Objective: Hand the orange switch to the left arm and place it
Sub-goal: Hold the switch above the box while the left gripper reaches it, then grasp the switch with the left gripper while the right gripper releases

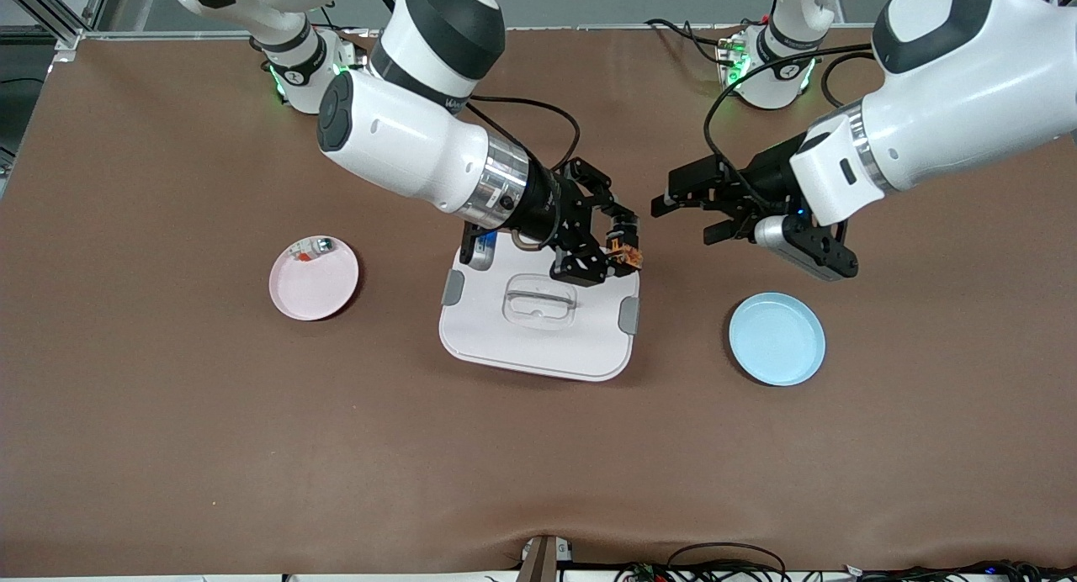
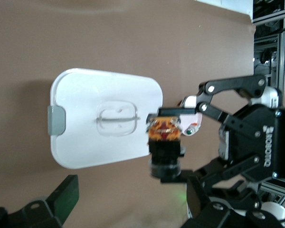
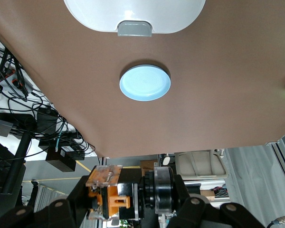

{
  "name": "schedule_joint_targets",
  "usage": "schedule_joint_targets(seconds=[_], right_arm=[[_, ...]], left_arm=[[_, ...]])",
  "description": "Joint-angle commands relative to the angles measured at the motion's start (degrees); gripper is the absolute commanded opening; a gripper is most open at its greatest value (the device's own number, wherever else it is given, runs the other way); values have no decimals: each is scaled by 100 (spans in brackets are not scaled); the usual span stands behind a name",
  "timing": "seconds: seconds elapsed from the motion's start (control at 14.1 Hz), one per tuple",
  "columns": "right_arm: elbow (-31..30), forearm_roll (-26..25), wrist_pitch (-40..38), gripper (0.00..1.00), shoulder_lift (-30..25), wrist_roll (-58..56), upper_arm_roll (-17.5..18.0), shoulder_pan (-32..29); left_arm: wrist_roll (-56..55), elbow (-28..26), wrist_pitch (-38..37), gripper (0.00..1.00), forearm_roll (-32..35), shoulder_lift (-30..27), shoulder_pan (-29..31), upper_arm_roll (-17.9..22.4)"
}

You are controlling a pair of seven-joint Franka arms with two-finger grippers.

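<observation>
My right gripper is shut on the orange switch, a small part with a clear-orange end and a black middle. It holds the switch in the air over the corner of the white box toward the left arm's end. The switch also shows in the right wrist view between the fingers, and in the left wrist view. My left gripper is open and empty, over bare table beside the box, a short gap from the switch and facing it. The box also shows in the left wrist view.
A pink plate toward the right arm's end holds a small silvery-clear part. A blue plate lies empty toward the left arm's end and also shows in the right wrist view. Cables lie along the table's near edge.
</observation>
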Motion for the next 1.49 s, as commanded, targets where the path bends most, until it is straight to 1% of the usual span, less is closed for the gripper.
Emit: schedule_joint_targets(seconds=[0.0, 0.21, 0.28, 0.64, 0.85, 0.92, 1.07, 1.14, 1.35, 1.42], right_arm=[[303, 97, 33, 0, 197, 133, 0, 38], [452, 97, 42, 0, 302, 134, 17, 38], [453, 106, 121, 0, 302, 168, 17, 38], [453, 97, 200, 0, 311, 204, 9, 82], [453, 97, 227, 0, 311, 230, 9, 82], [461, 97, 227, 0, 311, 239, 9, 82], [461, 106, 227, 0, 311, 248, 9, 82], [461, 97, 227, 0, 311, 248, 9, 82], [461, 106, 236, 0, 311, 248, 17, 82], [453, 106, 244, 0, 311, 248, 17, 82]], left_arm=[[-8, 237, 161, 100, -73, 198, -80, -10], [-69, 299, 318, 100, -73, 295, -177, -10], [-69, 299, 354, 98, -64, 329, -281, -2], [-87, 299, 767, 85, -47, 470, -441, -1], [-69, 290, 759, 74, 15, 462, -432, -1], [-60, 290, 759, 69, 23, 453, -432, -1], [-60, 290, 759, 47, 24, 453, -432, -1], [-60, 290, 759, 38, 24, 453, -441, -1], [-34, 281, 759, 35, 76, 462, -441, -1], [-34, 281, 759, 28, 198, 462, -441, -1]])
